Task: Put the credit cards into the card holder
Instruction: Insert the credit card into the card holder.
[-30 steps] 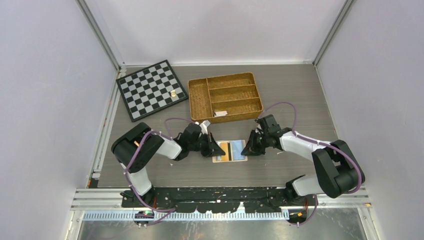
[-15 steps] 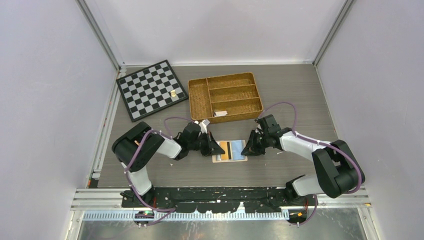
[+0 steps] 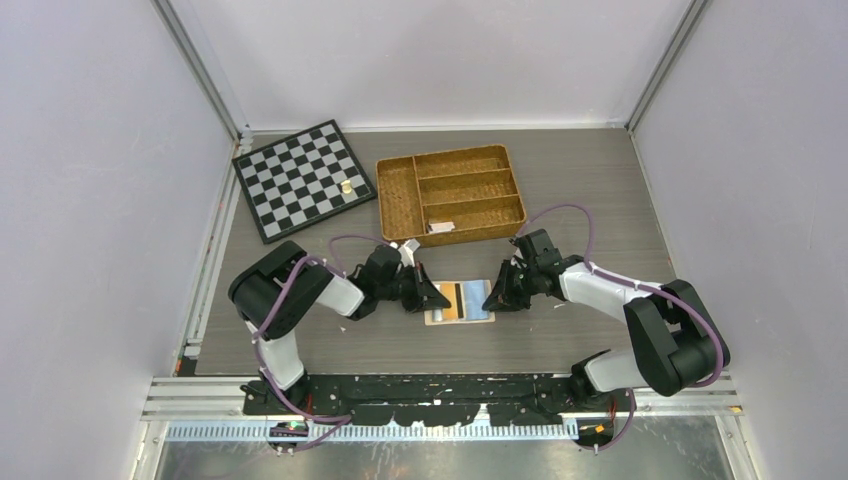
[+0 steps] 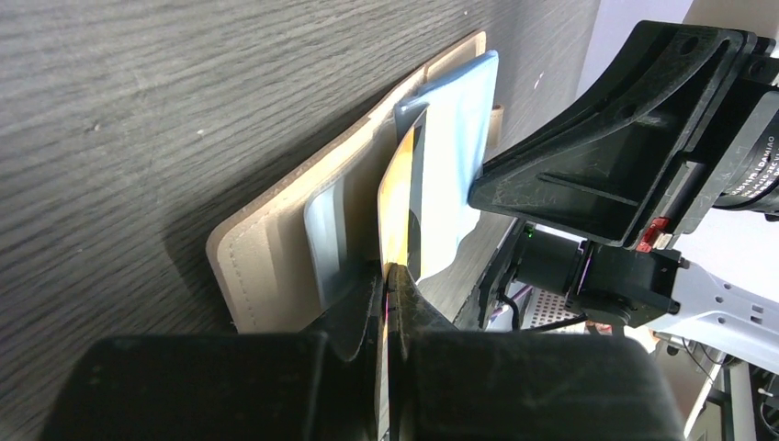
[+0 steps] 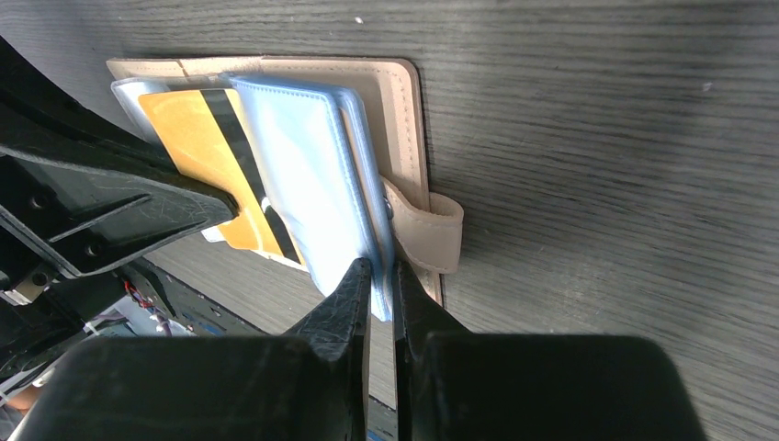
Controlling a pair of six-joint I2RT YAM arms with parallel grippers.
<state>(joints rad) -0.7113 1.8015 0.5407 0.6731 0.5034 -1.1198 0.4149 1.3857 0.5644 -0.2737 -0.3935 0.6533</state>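
Card [image 4: 397, 211] in left end effector [image 4: 388, 276], over wallet [image 4: 266, 266]

Right end effector [image 5: 381, 269] pinches card holder's [image 5: 405, 96] blue sleeve [image 5: 303, 152].

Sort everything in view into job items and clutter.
Job: orange card, in the left claw; card holder, open, its sleeve pinched by the right claw.
Clutter: chessboard with a small gold piece; wicker tray.
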